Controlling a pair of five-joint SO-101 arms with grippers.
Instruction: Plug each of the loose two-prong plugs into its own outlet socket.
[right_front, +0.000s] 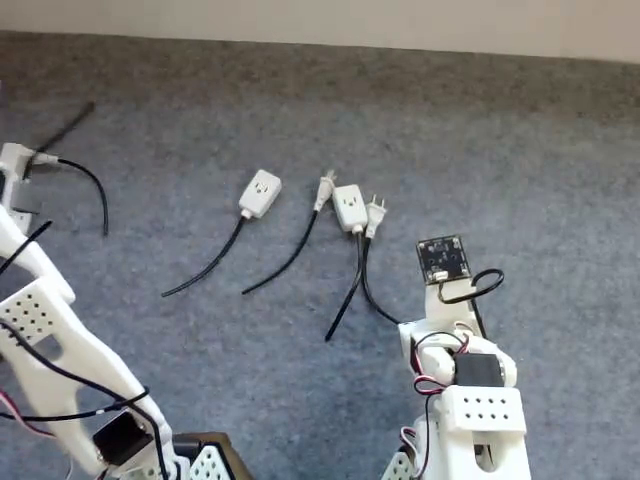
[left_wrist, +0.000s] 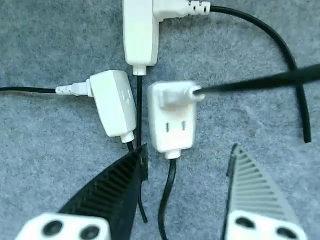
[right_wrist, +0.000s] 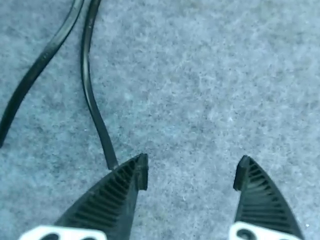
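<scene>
Two white outlet sockets lie on the grey carpet, one (right_front: 260, 193) left of the other (right_front: 349, 207). A loose two-prong plug (right_front: 324, 187) rests between them and another (right_front: 375, 213) just right of the second socket, all on black cords. My right gripper (right_wrist: 192, 162) is open over bare carpet beside two black cords (right_wrist: 92, 95); its arm (right_front: 465, 380) stands below and right of the plugs. My left gripper (left_wrist: 187, 150) is open just above a cluster of three white sockets (left_wrist: 171, 125), each with a white plug (left_wrist: 175, 95) in it.
The left arm (right_front: 50, 330) runs up the left edge of the high view, where a black cable (right_front: 90, 185) curls. A pale wall strip (right_front: 400, 20) borders the far side of the carpet. Open carpet lies right of the plugs.
</scene>
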